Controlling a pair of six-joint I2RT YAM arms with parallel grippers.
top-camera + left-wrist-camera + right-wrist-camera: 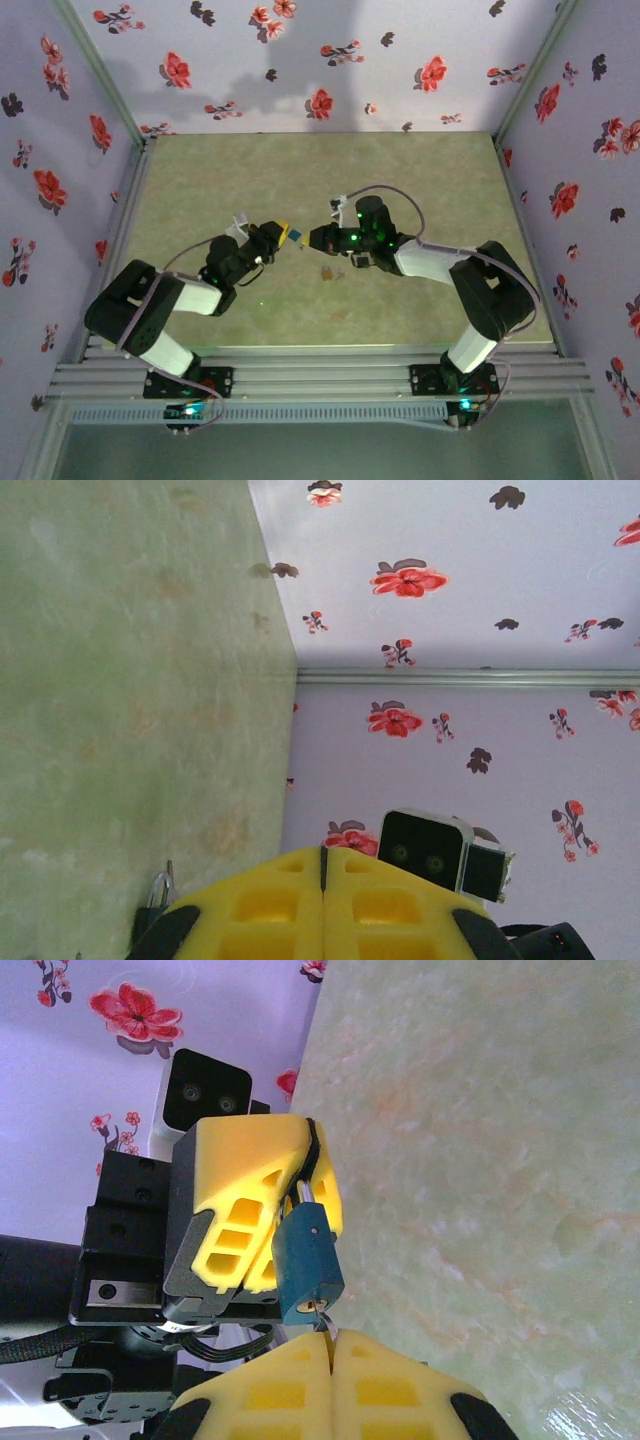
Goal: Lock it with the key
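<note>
In the right wrist view a dark blue padlock (308, 1260) hangs by its metal shackle (304, 1192) from my left gripper (310, 1150), whose yellow fingers are shut on the shackle. The key (325, 1322) sits in the keyhole on the lock's underside, pinched between the yellow fingertips of my shut right gripper (330, 1340). From above, the left gripper (281, 231) and right gripper (318, 239) meet tip to tip over the middle of the table, with the padlock (298, 237) between them. The left gripper (323, 855) shows pads pressed together in its own view.
The green table (430, 200) lies inside floral walls (320, 60) at the back and both sides. A small brownish object (328, 271) is on the table near the grippers. The right arm's wrist camera (425, 848) faces the left gripper at close range.
</note>
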